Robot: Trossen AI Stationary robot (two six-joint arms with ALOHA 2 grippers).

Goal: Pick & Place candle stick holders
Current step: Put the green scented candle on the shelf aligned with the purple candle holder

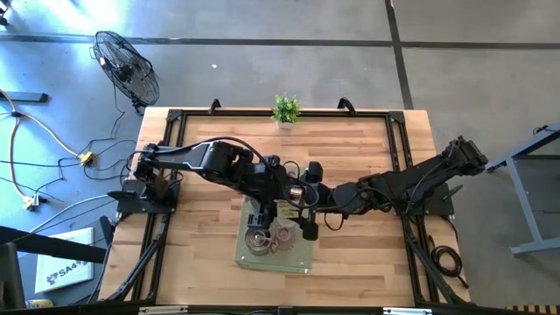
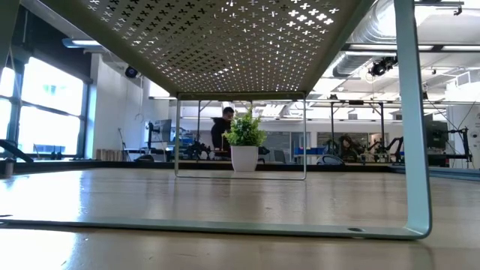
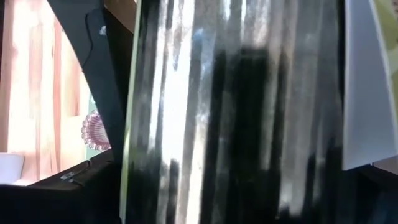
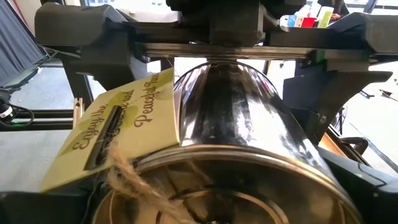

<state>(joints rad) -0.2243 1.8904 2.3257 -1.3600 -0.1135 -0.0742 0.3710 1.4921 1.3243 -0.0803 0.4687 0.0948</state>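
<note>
A shiny silver candle stick holder (image 4: 236, 112) with a paper tag (image 4: 118, 124) on twine hangs in the air over the tray (image 1: 297, 258), between both grippers. My right gripper (image 1: 308, 196) comes from the right and is shut on its wide base end. My left gripper (image 1: 278, 184) comes from the left and is open. Its fingers (image 4: 93, 74) stand on either side of the holder's narrow end with gaps showing. Another silver holder (image 1: 256, 238) and a pink glass one (image 1: 284, 234) stand on the tray. The pink one (image 3: 94, 130) also shows past the left fingers. My right gripper has the silver holder's wide round base end (image 4: 205, 165) between its fingers and comes at it level from the table's right. The fingers show in its wrist view, closed on either side of the base end. The holder lies nearly level, clear of the tray, its narrow end toward the left gripper.
A small green potted plant (image 1: 285, 108) stands at the table's far edge, also in the low view (image 2: 244, 146). The low camera looks out from under the perforated metal tray (image 2: 225, 45) on thin legs. A person shows in the room behind the plant.
</note>
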